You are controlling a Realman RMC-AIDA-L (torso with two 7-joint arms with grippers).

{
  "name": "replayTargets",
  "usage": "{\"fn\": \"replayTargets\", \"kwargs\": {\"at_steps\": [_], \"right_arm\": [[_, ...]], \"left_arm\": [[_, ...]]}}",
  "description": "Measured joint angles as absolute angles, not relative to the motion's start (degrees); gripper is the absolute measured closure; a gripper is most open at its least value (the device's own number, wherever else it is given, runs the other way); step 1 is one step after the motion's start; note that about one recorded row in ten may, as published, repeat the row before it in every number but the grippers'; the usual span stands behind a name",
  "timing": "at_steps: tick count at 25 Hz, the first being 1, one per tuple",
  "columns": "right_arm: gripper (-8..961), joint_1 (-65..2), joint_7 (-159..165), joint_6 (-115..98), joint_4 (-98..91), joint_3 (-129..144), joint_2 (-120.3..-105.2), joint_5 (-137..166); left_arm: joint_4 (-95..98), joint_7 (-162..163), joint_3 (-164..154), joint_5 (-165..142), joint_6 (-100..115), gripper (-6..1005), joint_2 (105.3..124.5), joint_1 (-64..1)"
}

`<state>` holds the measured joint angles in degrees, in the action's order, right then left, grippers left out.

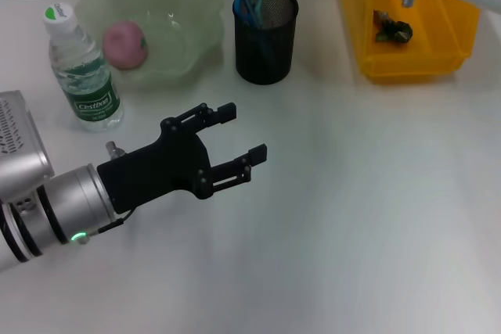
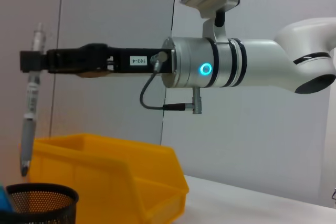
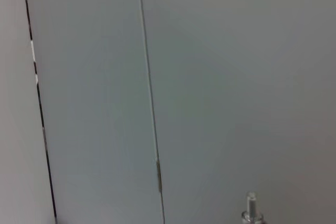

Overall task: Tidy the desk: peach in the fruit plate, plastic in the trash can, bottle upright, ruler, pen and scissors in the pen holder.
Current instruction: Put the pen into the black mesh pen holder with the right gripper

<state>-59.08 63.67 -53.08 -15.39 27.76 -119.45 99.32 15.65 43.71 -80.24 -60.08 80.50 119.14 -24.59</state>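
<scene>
A: What's on the worktop (image 1: 376, 193), and what is it all made of?

B: It's a smooth white surface. One clear plastic bottle (image 1: 82, 72) stands upright with a white cap and a green label. Just beside it sits one pale green, translucent fruit plate (image 1: 196, 25) with a wavy rim, and one round pink peach (image 1: 125, 44) lies inside it.

A: And the pen holder?

B: One black wire-mesh cylinder, the pen holder (image 1: 266, 37), near the plate. Something blue and green stands in it; I cannot tell what. One yellow hard-plastic bin (image 1: 415, 64) sits well to its right with a small dark object (image 1: 393, 29) in it.

A: The claws?

B: The left claw (image 1: 239, 140) is matte black on a silver arm, low over the worktop in front of the bottle, fingers spread wide and gripping nothing. In the left wrist view the right claw (image 2: 31, 61) is clamped on one slim grey pen (image 2: 29, 119), which hangs nearly upright, tip down, above the pen holder's rim
</scene>
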Motion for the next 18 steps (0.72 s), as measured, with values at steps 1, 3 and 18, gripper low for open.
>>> {"fn": "replayTargets", "kwargs": {"at_steps": [1,3,18], "right_arm": [[693,-59.3,63.6,-52.5,-15.1,28.3,-119.49,99.0],[686,-59.4,63.6,-51.8,-14.8,28.9,-119.56,98.8],[633,-58.3,64.2,-51.9,-14.3,29.3,-119.53,98.8]], "left_arm": [[15.7,43.7,-80.2,-59.9,80.5,211,119.15,-24.5],[15.7,43.6,-80.2,-59.6,80.6,211,119.17,-24.3],[16.1,44.2,-80.2,-59.3,81.1,213,119.01,-24.5]]}}
